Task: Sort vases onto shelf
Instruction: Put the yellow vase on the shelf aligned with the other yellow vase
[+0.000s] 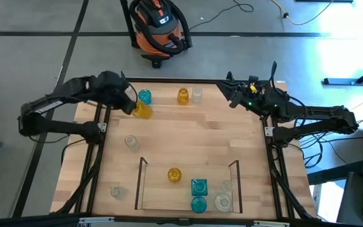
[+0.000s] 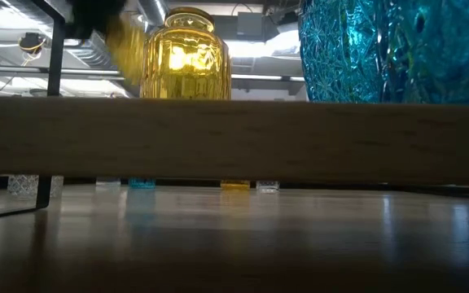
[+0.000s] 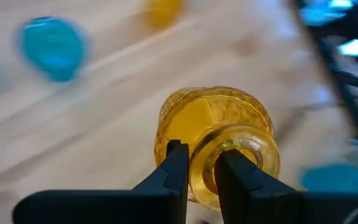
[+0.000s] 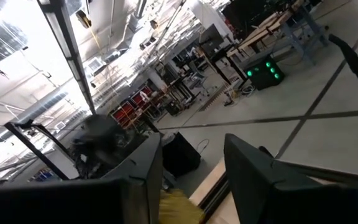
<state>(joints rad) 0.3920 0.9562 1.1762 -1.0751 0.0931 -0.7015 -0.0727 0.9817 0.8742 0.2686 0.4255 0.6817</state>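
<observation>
One amber vase (image 3: 219, 140) is pinched by the left gripper (image 3: 199, 168): the two dark fingers (image 3: 176, 165) close on its rim, one inside the mouth and one outside, and the vase tilts. From above, this held vase (image 1: 143, 110) sits at the table's far left, just beside a teal vase (image 1: 145, 96), with the left gripper (image 1: 130, 104) over it.

Farther along the far edge stand another amber vase (image 1: 183, 95) and a clear vase (image 1: 196, 94), close together. A clear vase (image 1: 131, 142) stands alone left of centre, and another clear one (image 1: 116, 191) sits near the front left corner, outside the shelf.

The shelf (image 1: 141, 183) lies at the front centre. Inside it are an amber vase (image 1: 174, 174), two teal vases (image 1: 198, 186) (image 1: 198, 204) one in front of the other, and two clear vases (image 1: 225, 186) (image 1: 222, 202) toward its right end.

The right gripper (image 1: 234, 94) waits above the far right corner of the table (image 1: 169, 135), its fingers (image 4: 253, 171) partly apart and holding nothing.

Beyond the table, an orange shop vacuum (image 1: 158, 25) stands on the floor.
</observation>
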